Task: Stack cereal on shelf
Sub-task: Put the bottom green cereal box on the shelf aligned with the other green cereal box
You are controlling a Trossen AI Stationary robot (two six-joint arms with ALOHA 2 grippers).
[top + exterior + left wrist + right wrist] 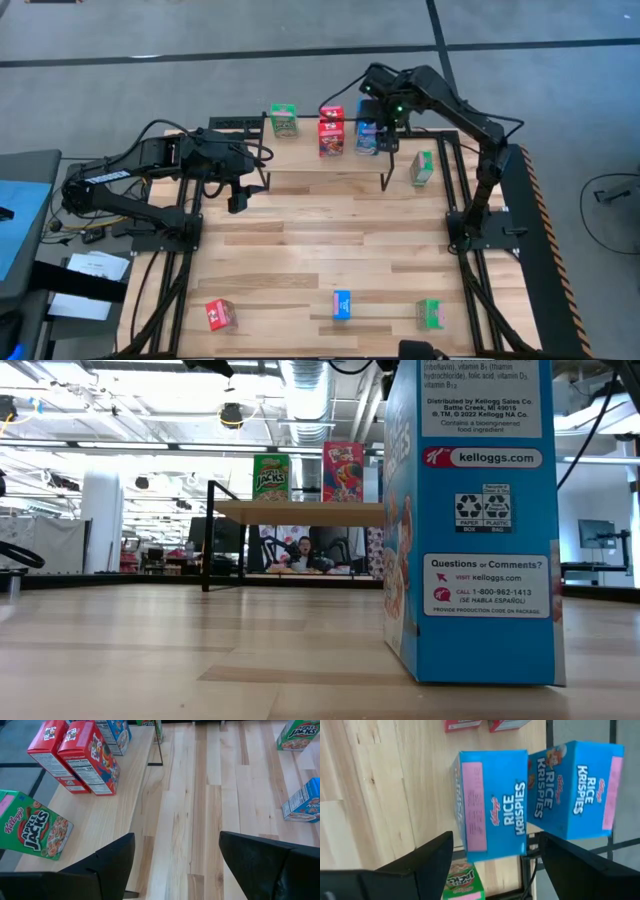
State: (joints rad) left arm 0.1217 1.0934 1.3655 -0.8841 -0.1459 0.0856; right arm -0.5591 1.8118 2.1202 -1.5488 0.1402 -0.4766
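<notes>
Your right gripper [385, 135], jaws spread, hovers above two blue Rice Krispies cardboard boxes [492, 805] on the light wooden shelf [330, 165] beside red and green ones, while four remain on the slatted table [300, 240]; left gripper [237, 195] waits open.

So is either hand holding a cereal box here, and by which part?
Nothing is held. The right hand stands open over the blue boxes on the shelf; the left hand is open above the table.
</notes>
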